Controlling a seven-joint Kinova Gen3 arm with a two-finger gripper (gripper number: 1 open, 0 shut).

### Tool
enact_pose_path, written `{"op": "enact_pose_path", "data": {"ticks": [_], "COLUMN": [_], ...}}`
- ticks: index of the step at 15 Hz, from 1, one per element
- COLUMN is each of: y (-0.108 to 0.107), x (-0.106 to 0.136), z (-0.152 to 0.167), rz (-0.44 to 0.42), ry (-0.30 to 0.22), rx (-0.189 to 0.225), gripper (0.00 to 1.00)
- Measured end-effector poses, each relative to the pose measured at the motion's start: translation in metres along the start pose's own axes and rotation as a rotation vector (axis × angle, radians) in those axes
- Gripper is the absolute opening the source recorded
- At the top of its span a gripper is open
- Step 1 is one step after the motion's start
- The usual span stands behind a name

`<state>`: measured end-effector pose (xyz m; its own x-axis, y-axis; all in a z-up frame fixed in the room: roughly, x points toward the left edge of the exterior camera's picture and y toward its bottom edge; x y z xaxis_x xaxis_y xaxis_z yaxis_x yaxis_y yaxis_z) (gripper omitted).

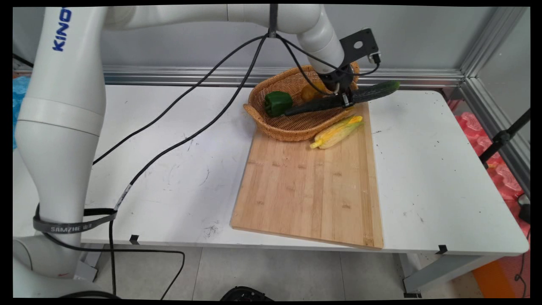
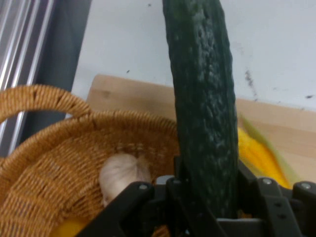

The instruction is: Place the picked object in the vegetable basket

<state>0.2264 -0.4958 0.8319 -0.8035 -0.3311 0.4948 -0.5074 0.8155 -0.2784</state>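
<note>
A white counter (image 1: 423, 178), scuffed and speckled with dark marks, stands against a grey wall with an aluminium rail along its foot. A bamboo cutting board (image 1: 309, 190) lies on it, with a wicker basket (image 1: 288, 127) at the board's far end and a corn cob (image 1: 338, 132) just beside the basket. The hand (image 1: 345, 99) pinches a long dark cucumber (image 1: 372, 92) at mid-length, level above the basket's right rim. Inside lie a green pepper (image 1: 278, 103) and a garlic bulb (image 2: 123, 170). A cable strap reads SAMZHE.

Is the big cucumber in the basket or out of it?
Partly in. The gripper holds the cucumber lifted across the basket rim, one end sticking past it.
</note>
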Motion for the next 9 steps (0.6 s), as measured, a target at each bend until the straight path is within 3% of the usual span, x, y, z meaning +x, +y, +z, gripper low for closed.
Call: {"op": "enact_pose_path", "data": {"ticks": [9], "y": [-0.02], "x": [-0.035], "z": [0.02], "rz": [-0.085], "ry": [0.002], "rx": [-0.021], "gripper": [0.0]}}
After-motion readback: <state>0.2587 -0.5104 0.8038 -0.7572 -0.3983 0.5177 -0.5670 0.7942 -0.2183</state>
